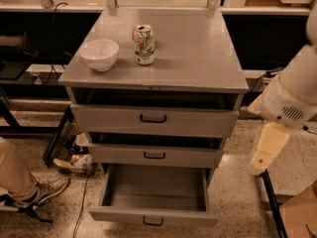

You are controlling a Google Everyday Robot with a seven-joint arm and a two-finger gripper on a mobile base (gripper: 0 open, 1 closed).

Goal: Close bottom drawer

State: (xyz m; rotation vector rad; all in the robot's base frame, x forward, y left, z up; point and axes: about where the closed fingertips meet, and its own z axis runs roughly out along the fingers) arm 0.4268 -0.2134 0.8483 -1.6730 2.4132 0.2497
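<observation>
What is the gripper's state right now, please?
Gripper: open; it hangs to the right of the cabinet, apart from the pulled-out bottom drawer.
</observation>
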